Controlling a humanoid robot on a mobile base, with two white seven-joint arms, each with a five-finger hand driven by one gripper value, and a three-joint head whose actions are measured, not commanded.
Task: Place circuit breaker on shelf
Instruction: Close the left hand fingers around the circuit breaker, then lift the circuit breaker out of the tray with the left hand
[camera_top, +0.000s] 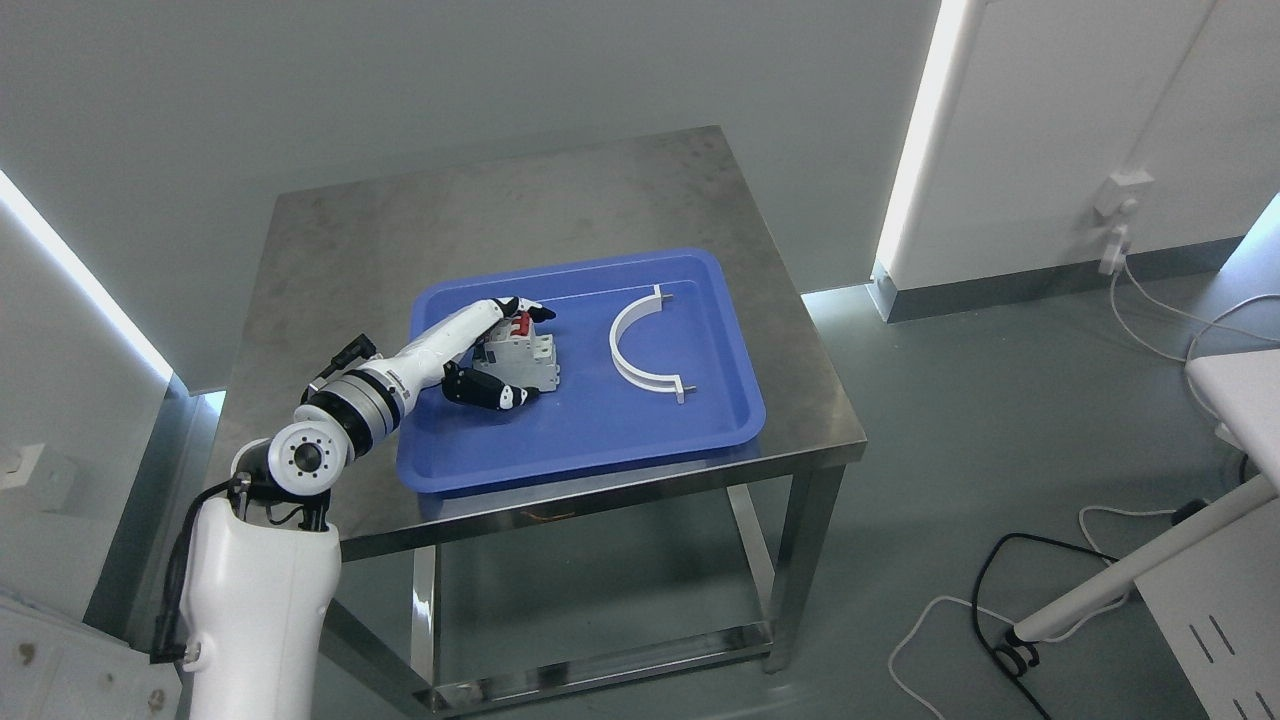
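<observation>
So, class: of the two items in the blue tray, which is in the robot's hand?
The circuit breaker; the left hand wraps it, while the white curved piece lies apart.

No text, label, brand, number or sign can be read anywhere. The small white circuit breaker with a red switch (522, 358) shows no legible print at this size; any marking on its face is too small and partly hidden. The blue plastic tray (590, 440) and the brushed steel counter (420, 220) carry no lettering.
</observation>
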